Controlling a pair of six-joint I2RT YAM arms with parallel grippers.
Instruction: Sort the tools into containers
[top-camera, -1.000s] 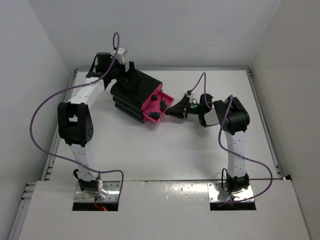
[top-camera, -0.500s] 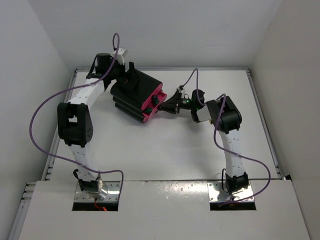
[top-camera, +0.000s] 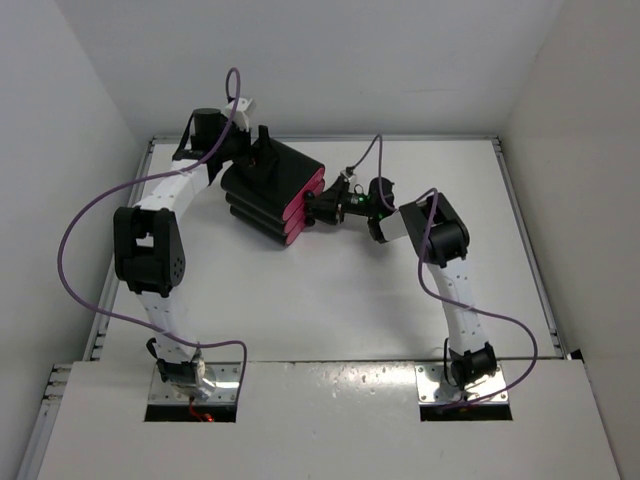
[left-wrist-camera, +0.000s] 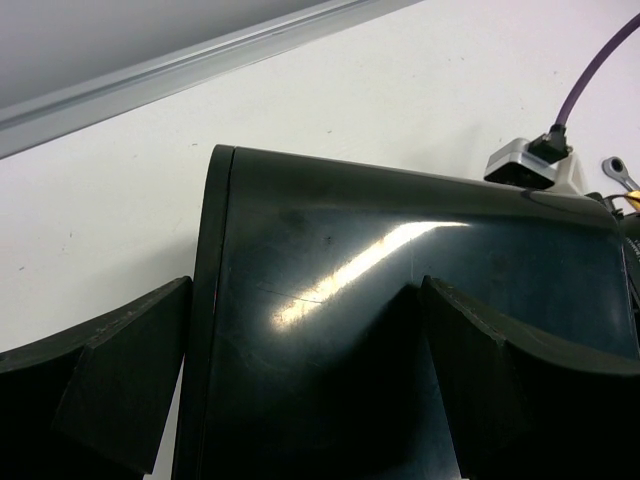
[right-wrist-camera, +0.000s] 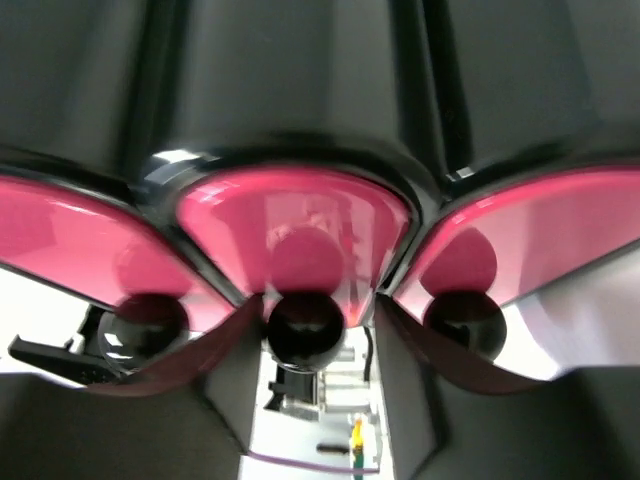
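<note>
The black cabinet (top-camera: 262, 185) lies tilted at the back left of the table, and its three magenta drawers (top-camera: 305, 205) face right, all pushed in. My left gripper (top-camera: 262, 152) is open and rests on the cabinet's glossy black shell (left-wrist-camera: 400, 300), its fingers (left-wrist-camera: 500, 380) spread wide. My right gripper (top-camera: 317, 208) is open against the drawer fronts. In the right wrist view its jaws stand either side of the middle drawer's (right-wrist-camera: 295, 230) round black knob (right-wrist-camera: 305, 325). A ratchet wrench's silver end (left-wrist-camera: 620, 172) shows at the left wrist view's edge, and a yellow-and-green tool low in the right wrist view.
White walls enclose the table on three sides, with a metal rail (left-wrist-camera: 200, 60) along the back edge just behind the cabinet. Purple cables (top-camera: 85, 220) loop off both arms. The other two knobs (right-wrist-camera: 465, 320) sit close beside my right fingers.
The open drawer holding tools has been pushed shut by my right gripper, which moved left up to the cabinet front. The left arm and cabinet have barely moved.
</note>
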